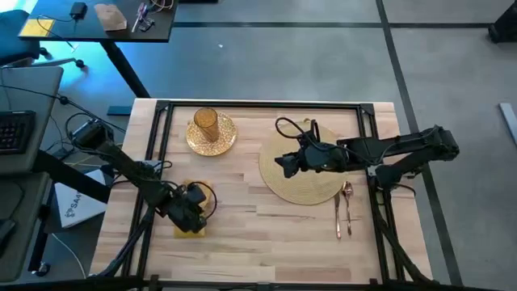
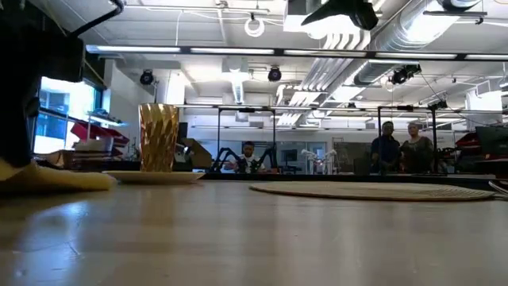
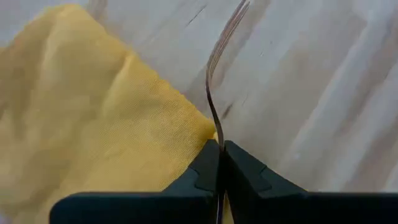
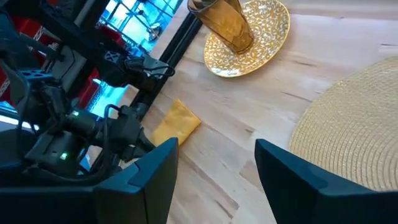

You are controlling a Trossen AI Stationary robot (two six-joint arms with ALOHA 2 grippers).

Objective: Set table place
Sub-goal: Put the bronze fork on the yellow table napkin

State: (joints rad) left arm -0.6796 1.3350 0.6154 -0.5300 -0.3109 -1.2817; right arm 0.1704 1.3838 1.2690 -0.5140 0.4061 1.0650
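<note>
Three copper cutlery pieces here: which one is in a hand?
The thin piece clamped in the left hand, at the yellow napkin's edge. The other two lie loose on the table right of the placemat.

Grey floor point(image 1: 452, 56), dark desk point(image 1: 97, 24), exposed ceiling ducts point(image 2: 397, 40), perhaps three distant people point(image 2: 401, 147).

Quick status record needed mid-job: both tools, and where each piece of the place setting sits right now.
left tool: shut on a thin copper-coloured cutlery piece, low at the napkin's edge
right tool: open, raised over the placemat's left part
napkin: near front-left of the table, partly under the left tool
plate: back left, off the placemat
glass: upright on the plate
placemat: right of centre, nothing resting on it
other cutlery: two pieces on bare wood just right of the placemat
</note>
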